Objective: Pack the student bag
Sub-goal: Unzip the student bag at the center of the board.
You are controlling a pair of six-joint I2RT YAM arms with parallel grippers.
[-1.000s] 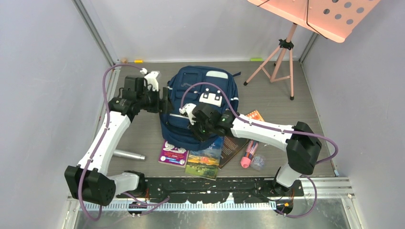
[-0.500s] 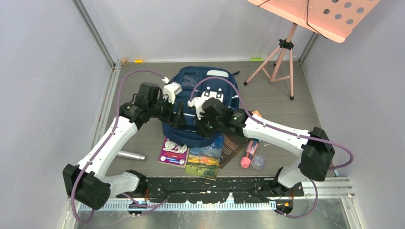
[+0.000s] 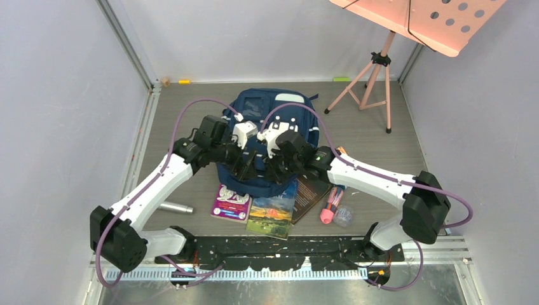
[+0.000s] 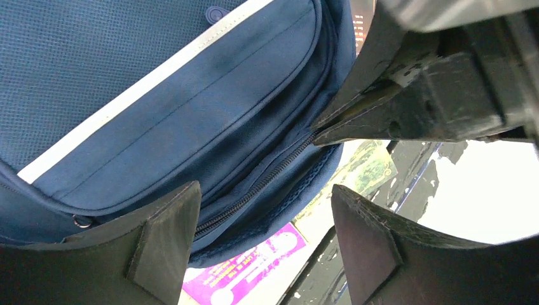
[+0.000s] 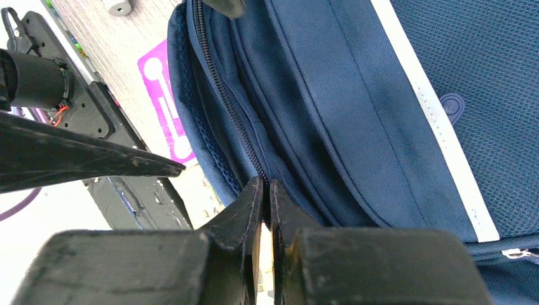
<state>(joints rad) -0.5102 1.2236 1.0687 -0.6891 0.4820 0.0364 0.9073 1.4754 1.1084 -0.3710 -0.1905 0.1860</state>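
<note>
Backpack (image 3: 289,114) lies flat mid-tabletop (image 3: 381,152). Right fingers (image 5: 266,187) pinched shut on its zipper (image 5: 222,95), likely to pull it open. Left fingers (image 4: 264,194) spread wide, empty, just beside, likely to steady the fabric.

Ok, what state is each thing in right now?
Bag: lying flat, front up.
Zipper: closed where visible.
Left gripper: jaws open, empty.
Right gripper: jaws shut on the zipper.
Metal bottle: on its side.
Books: closed, flat.
Stand: upright.
</note>
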